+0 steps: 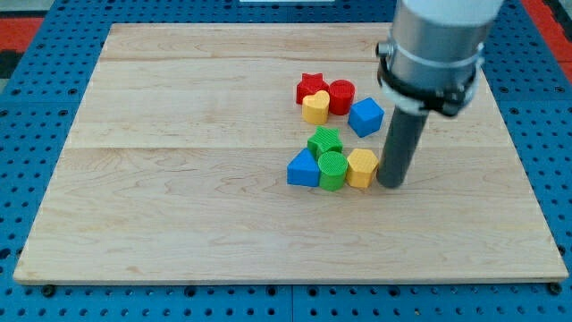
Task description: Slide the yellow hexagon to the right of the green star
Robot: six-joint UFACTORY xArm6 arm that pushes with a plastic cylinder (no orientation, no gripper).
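The yellow hexagon [361, 167] lies near the board's middle, touching the right side of a green cylinder [332, 170]. The green star [324, 141] sits just above the cylinder, up and to the left of the hexagon. My tip [391, 183] rests on the board right at the hexagon's right edge, touching it or nearly so. The rod rises from there into the grey arm [433, 45] at the view's top right.
A blue triangular block [304, 169] touches the green cylinder's left side. Higher up, a red star [310, 86], a yellow heart [315, 108], a red cylinder [341, 96] and a blue cube [365, 116] form a cluster. The wooden board [179, 179] lies on a blue pegged surface.
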